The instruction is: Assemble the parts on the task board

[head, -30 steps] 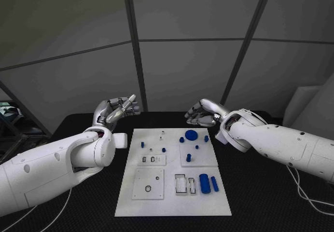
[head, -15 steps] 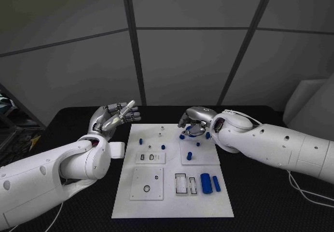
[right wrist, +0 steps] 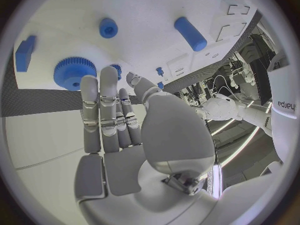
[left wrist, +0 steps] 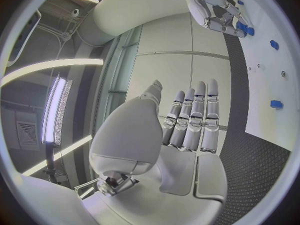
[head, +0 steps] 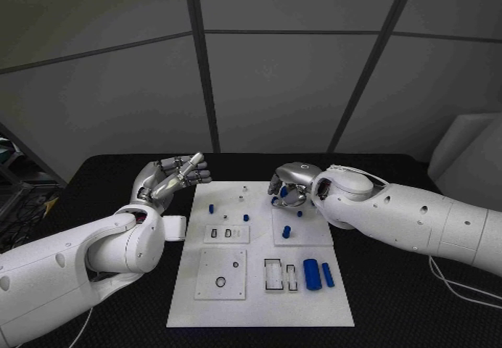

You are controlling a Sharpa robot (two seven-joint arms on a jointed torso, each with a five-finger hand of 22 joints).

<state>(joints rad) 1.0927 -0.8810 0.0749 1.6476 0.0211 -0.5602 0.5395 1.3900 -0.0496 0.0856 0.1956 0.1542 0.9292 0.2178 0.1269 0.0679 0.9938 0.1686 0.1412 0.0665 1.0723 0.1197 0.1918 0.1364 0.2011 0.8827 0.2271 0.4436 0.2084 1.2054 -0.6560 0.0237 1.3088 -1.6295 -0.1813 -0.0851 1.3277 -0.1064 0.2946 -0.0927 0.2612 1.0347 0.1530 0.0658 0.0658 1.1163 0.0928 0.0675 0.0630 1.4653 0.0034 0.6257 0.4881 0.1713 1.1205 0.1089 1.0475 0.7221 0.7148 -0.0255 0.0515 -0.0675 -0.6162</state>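
Note:
The white task board (head: 262, 290) lies in the middle of the black table. On it are small blue pegs (head: 286, 232), a thick blue cylinder (head: 310, 274) and a slim blue bar (head: 327, 274). My right hand (head: 291, 187) hovers over the board's far part with its fingers stretched towards a blue gear (right wrist: 75, 72) and nothing in them. A blue peg (right wrist: 108, 28) and the thick cylinder (right wrist: 190, 33) lie nearer to me than the gear. My left hand (head: 173, 177) is raised beside the board's far left corner, fingers straight and empty. The left wrist view catches the right hand (left wrist: 215, 12) over the board (left wrist: 269, 65).
Two raised white plates with slots (head: 222, 274) sit on the board's left half, and empty rectangular slots (head: 279, 277) lie beside the thick cylinder. Black tabletop (head: 408, 290) surrounds the board. A grey panelled wall stands behind the table.
My right hand has come in from beyond the board's far edge and lowered over the blue gear. The left hand has stayed raised. The camera has tilted a little.

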